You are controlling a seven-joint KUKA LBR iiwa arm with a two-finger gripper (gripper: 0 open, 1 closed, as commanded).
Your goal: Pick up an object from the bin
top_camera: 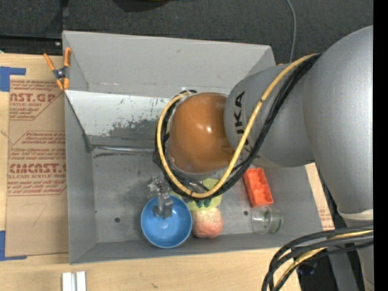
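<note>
My gripper (162, 200) reaches down below the orange cover at the bin's front left, with its tip over the far part of a round blue bowl (167, 224). The bowl stands upright against the front wall. Right beside the bowl lies a pinkish-red apple-like fruit (208, 223), touching its right rim. A yellow-green thing (210, 187) peeks out just behind the fruit, mostly hidden under the arm's cover and cables.
A red toy brick (257, 187) lies to the right in the bin, with a small clear glass cup (265, 220) in front of it near the front wall. The arm and its cover hide the bin's middle. The left floor is bare metal.
</note>
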